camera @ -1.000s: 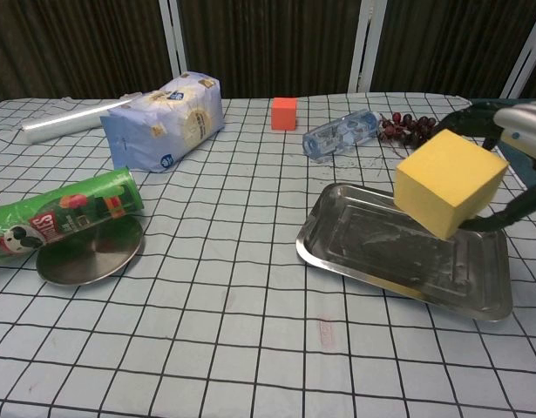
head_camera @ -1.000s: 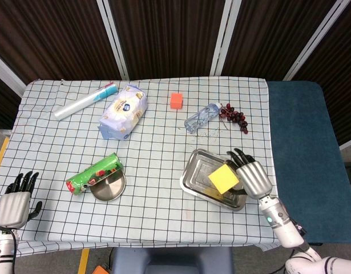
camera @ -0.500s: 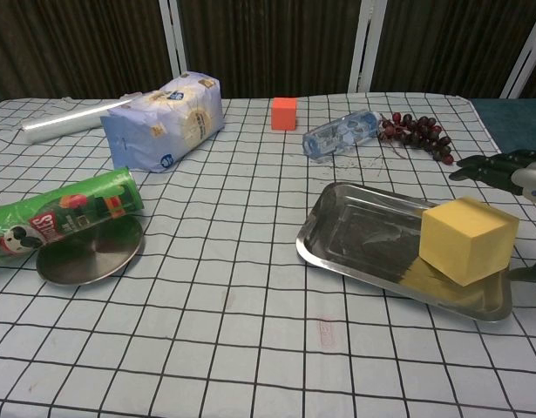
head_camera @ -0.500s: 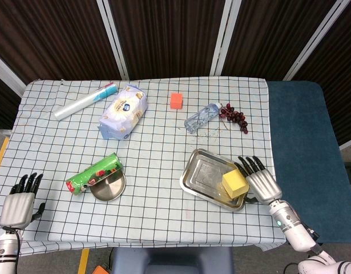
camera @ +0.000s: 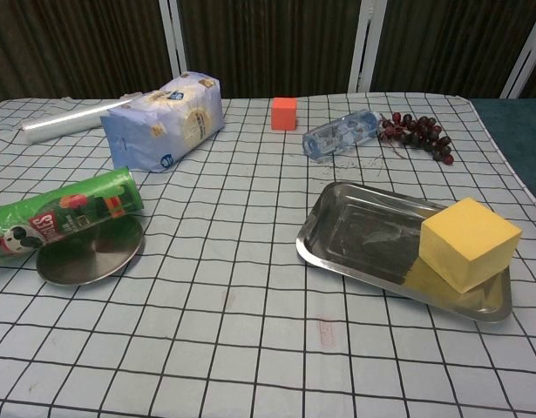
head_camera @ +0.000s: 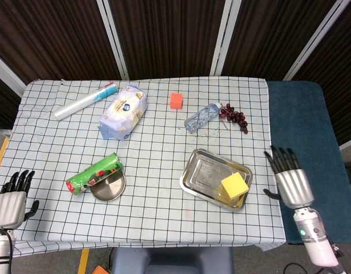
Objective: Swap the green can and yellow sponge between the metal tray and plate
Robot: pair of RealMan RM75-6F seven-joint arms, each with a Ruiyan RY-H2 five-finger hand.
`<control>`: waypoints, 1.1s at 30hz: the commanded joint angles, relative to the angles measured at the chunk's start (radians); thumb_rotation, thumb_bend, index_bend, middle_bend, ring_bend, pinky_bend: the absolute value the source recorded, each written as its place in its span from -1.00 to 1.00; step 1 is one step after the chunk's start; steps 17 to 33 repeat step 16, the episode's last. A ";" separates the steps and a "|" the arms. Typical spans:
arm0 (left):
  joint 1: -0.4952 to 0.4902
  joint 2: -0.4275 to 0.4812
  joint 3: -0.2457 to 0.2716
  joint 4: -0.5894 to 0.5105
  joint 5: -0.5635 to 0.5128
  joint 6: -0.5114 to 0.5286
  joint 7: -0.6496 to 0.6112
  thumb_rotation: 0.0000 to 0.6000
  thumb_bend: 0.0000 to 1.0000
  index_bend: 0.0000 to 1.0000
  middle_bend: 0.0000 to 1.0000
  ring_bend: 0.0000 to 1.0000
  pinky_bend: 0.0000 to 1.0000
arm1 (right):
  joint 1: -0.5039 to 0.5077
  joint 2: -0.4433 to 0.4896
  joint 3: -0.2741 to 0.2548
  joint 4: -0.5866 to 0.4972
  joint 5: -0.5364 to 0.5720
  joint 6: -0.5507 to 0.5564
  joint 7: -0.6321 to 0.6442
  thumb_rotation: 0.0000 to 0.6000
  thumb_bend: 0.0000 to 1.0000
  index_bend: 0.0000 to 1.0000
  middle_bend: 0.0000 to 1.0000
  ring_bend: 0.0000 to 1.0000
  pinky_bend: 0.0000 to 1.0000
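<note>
Both hands hang at the near edge, each holding nothing: the left hand [head_camera: 11,201] off the near left corner with fingers extended, the right hand [head_camera: 290,178] just past the table's right edge, fingers spread and empty. Only the head view shows them; the chest view catches neither.

Nearest among the task's things, the yellow sponge [camera: 469,242] sits in the right end of the metal tray [camera: 363,228], resting on the tray floor and reaching to the rim. To the left, the green can [camera: 60,215] lies on its side, its one end over the plate [camera: 86,255] and the rest on the cloth.

Judged from this, the swap looks finished or nearly so: sponge in tray, can at the plate. Whether the can truly rests on the plate or only leans against its rim is hard to tell from either view.

Farther back lie a blue-and-white bag [head_camera: 124,111], a water bottle [head_camera: 201,117], grapes [head_camera: 234,117], an orange cube [head_camera: 176,100] and a film roll [head_camera: 86,100].
</note>
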 commanded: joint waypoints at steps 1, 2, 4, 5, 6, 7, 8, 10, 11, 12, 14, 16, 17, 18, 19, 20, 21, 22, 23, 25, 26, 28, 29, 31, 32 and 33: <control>0.004 0.002 -0.002 -0.002 0.000 0.006 0.002 1.00 -0.24 -0.91 -0.85 -0.98 -0.53 | -0.138 0.023 0.052 0.023 0.027 0.177 0.094 1.00 -0.89 -1.00 -1.00 -1.00 -1.00; 0.004 0.002 -0.002 -0.003 0.000 0.007 0.005 1.00 -0.24 -0.91 -0.85 -0.98 -0.53 | -0.151 0.014 0.065 0.048 0.037 0.193 0.123 1.00 -0.89 -1.00 -1.00 -1.00 -1.00; 0.004 0.002 -0.001 -0.005 0.000 0.005 0.007 1.00 -0.24 -0.91 -0.85 -0.98 -0.53 | -0.162 0.007 0.080 0.055 0.058 0.194 0.135 1.00 -0.89 -1.00 -1.00 -1.00 -1.00; 0.004 0.001 -0.001 -0.005 0.001 0.004 0.007 1.00 -0.24 -0.91 -0.85 -0.98 -0.53 | -0.161 0.012 0.078 0.061 0.043 0.188 0.143 1.00 -0.89 -1.00 -1.00 -1.00 -1.00; 0.003 0.001 0.000 -0.005 0.002 0.003 0.009 1.00 -0.24 -0.91 -0.85 -0.99 -0.53 | -0.162 0.012 0.079 0.063 0.038 0.187 0.147 1.00 -0.89 -1.00 -1.00 -1.00 -1.00; 0.002 0.000 0.001 -0.004 0.002 0.001 0.012 1.00 -0.24 -0.91 -0.85 -0.99 -0.53 | -0.165 0.009 0.080 0.065 0.037 0.185 0.143 1.00 -0.89 -1.00 -1.00 -1.00 -1.00; 0.001 -0.001 0.001 -0.004 0.003 -0.002 0.014 1.00 -0.24 -0.91 -0.85 -0.99 -0.53 | -0.167 0.005 0.078 0.069 0.034 0.179 0.131 1.00 -0.89 -1.00 -1.00 -1.00 -1.00; -0.001 -0.002 0.002 -0.003 0.001 -0.008 0.014 1.00 -0.24 -0.91 -0.84 -0.98 -0.53 | -0.169 0.005 0.068 0.065 0.027 0.163 0.120 1.00 -0.89 -1.00 -1.00 -1.00 -1.00; -0.002 -0.002 0.001 -0.003 0.000 -0.010 0.013 1.00 -0.24 -0.91 -0.84 -0.98 -0.53 | -0.169 0.009 0.063 0.061 0.021 0.151 0.118 1.00 -0.89 -1.00 -1.00 -1.00 -1.00; -0.002 -0.002 0.001 -0.002 0.000 -0.012 0.012 1.00 -0.24 -0.91 -0.84 -0.98 -0.53 | -0.168 0.011 0.061 0.062 0.013 0.145 0.119 1.00 -0.89 -1.00 -1.00 -1.00 -1.00; -0.003 -0.002 -0.001 -0.001 -0.001 -0.012 0.007 1.00 -0.24 -0.91 -0.84 -0.98 -0.53 | -0.169 0.006 0.064 0.069 0.010 0.138 0.114 1.00 -0.89 -1.00 -1.00 -1.00 -1.00; -0.002 -0.001 -0.001 -0.001 0.000 -0.012 0.003 1.00 -0.24 -0.91 -0.84 -0.98 -0.53 | -0.172 0.003 0.067 0.069 0.014 0.130 0.103 1.00 -0.89 -1.00 -1.00 -1.00 -1.00; -0.002 -0.001 -0.001 -0.001 0.000 -0.012 0.003 1.00 -0.24 -0.91 -0.84 -0.98 -0.53 | -0.172 0.003 0.067 0.069 0.014 0.130 0.103 1.00 -0.89 -1.00 -1.00 -1.00 -1.00; -0.002 -0.001 -0.001 -0.001 0.000 -0.012 0.003 1.00 -0.24 -0.91 -0.84 -0.98 -0.53 | -0.172 0.003 0.067 0.069 0.014 0.130 0.103 1.00 -0.89 -1.00 -1.00 -1.00 -1.00; -0.002 -0.001 -0.001 -0.001 0.000 -0.012 0.003 1.00 -0.24 -0.91 -0.84 -0.98 -0.53 | -0.172 0.003 0.067 0.069 0.014 0.130 0.103 1.00 -0.89 -1.00 -1.00 -1.00 -1.00; -0.002 -0.001 -0.001 -0.001 0.000 -0.012 0.003 1.00 -0.24 -0.91 -0.84 -0.98 -0.53 | -0.172 0.003 0.067 0.069 0.014 0.130 0.103 1.00 -0.89 -1.00 -1.00 -1.00 -1.00; -0.002 -0.001 -0.001 -0.001 0.000 -0.012 0.003 1.00 -0.24 -0.91 -0.84 -0.98 -0.53 | -0.172 0.003 0.067 0.069 0.014 0.130 0.103 1.00 -0.89 -1.00 -1.00 -1.00 -1.00; -0.002 -0.001 -0.001 -0.001 0.000 -0.012 0.003 1.00 -0.24 -0.91 -0.84 -0.98 -0.53 | -0.172 0.003 0.067 0.069 0.014 0.130 0.103 1.00 -0.89 -1.00 -1.00 -1.00 -1.00; -0.002 -0.001 -0.001 -0.001 0.000 -0.012 0.003 1.00 -0.24 -0.91 -0.84 -0.98 -0.53 | -0.172 0.003 0.067 0.069 0.014 0.130 0.103 1.00 -0.89 -1.00 -1.00 -1.00 -1.00; -0.002 -0.001 -0.001 -0.001 0.000 -0.012 0.003 1.00 -0.24 -0.91 -0.84 -0.98 -0.53 | -0.172 0.003 0.067 0.069 0.014 0.130 0.103 1.00 -0.89 -1.00 -1.00 -1.00 -1.00; -0.002 -0.001 -0.001 -0.001 0.000 -0.012 0.003 1.00 -0.24 -0.91 -0.84 -0.98 -0.53 | -0.172 0.003 0.067 0.069 0.014 0.130 0.103 1.00 -0.89 -1.00 -1.00 -1.00 -1.00; -0.002 -0.001 -0.001 -0.001 0.000 -0.012 0.003 1.00 -0.24 -0.91 -0.84 -0.98 -0.53 | -0.172 0.003 0.067 0.069 0.014 0.130 0.103 1.00 -0.89 -1.00 -1.00 -1.00 -1.00; -0.002 -0.001 -0.001 -0.001 0.000 -0.012 0.003 1.00 -0.24 -0.91 -0.84 -0.98 -0.53 | -0.172 0.003 0.067 0.069 0.014 0.130 0.103 1.00 -0.89 -1.00 -1.00 -1.00 -1.00; -0.002 -0.001 -0.001 -0.001 0.000 -0.012 0.003 1.00 -0.24 -0.91 -0.84 -0.98 -0.53 | -0.172 0.003 0.067 0.069 0.014 0.130 0.103 1.00 -0.89 -1.00 -1.00 -1.00 -1.00; -0.002 -0.001 -0.001 -0.001 0.000 -0.012 0.003 1.00 -0.24 -0.91 -0.84 -0.98 -0.53 | -0.172 0.003 0.067 0.069 0.014 0.130 0.103 1.00 -0.89 -1.00 -1.00 -1.00 -1.00; -0.002 -0.001 -0.001 -0.001 0.000 -0.012 0.003 1.00 -0.24 -0.91 -0.84 -0.98 -0.53 | -0.172 0.003 0.067 0.069 0.014 0.130 0.103 1.00 -0.89 -1.00 -1.00 -1.00 -1.00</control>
